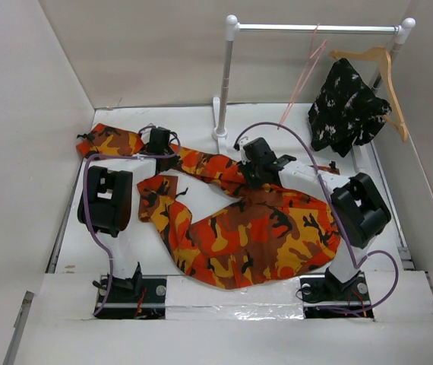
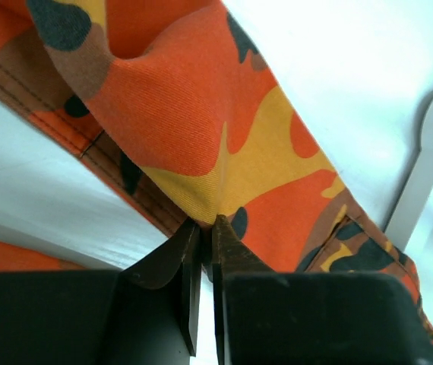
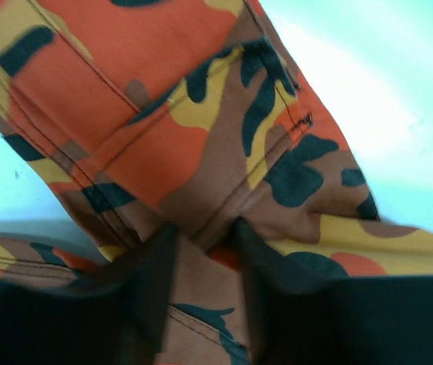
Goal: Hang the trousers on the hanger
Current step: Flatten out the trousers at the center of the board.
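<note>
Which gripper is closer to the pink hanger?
Right. The right gripper, closing on the trousers, sits nearer the arms and slightly left of the hanger; the left gripper is much farther left.

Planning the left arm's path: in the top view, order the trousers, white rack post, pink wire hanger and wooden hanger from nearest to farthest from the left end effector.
1. Trousers, pinched in the left end effector.
2. White rack post, to its right.
3. Pink wire hanger, on the rail.
4. Wooden hanger, far right.
</note>
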